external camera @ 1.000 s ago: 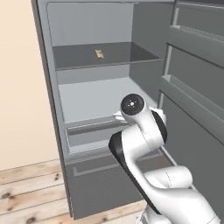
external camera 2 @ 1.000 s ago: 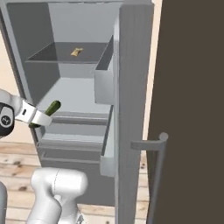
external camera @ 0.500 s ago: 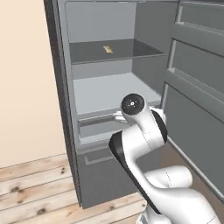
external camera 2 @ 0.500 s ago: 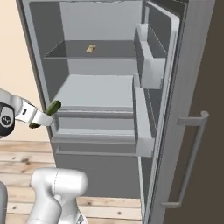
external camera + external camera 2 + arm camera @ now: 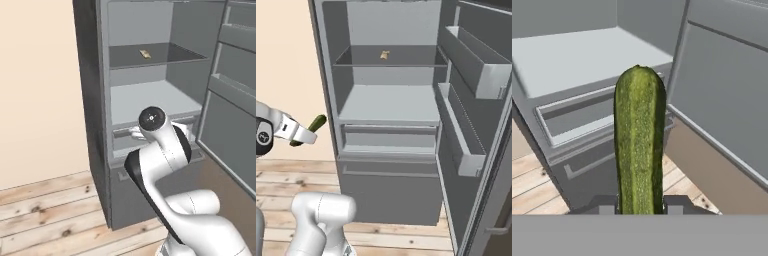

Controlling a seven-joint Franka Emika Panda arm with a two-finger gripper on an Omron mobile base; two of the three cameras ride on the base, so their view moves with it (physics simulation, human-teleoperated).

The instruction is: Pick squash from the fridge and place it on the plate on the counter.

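I have the gripper [image 5: 640, 207] clamped on the squash [image 5: 639, 140], outside the fridge [image 5: 388, 105], left of its frame; door swung open at right.

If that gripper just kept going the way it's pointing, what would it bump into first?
Probably the fridge: the gripper, shut on the squash, points at the drawer front below the bare shelf. The squash tip would touch first, though depth is hard to judge.

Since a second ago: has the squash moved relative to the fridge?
Yes. The squash, clamped in the gripper, was in front of the fridge interior; now it sits left of the fridge's outer wall, clear of it.
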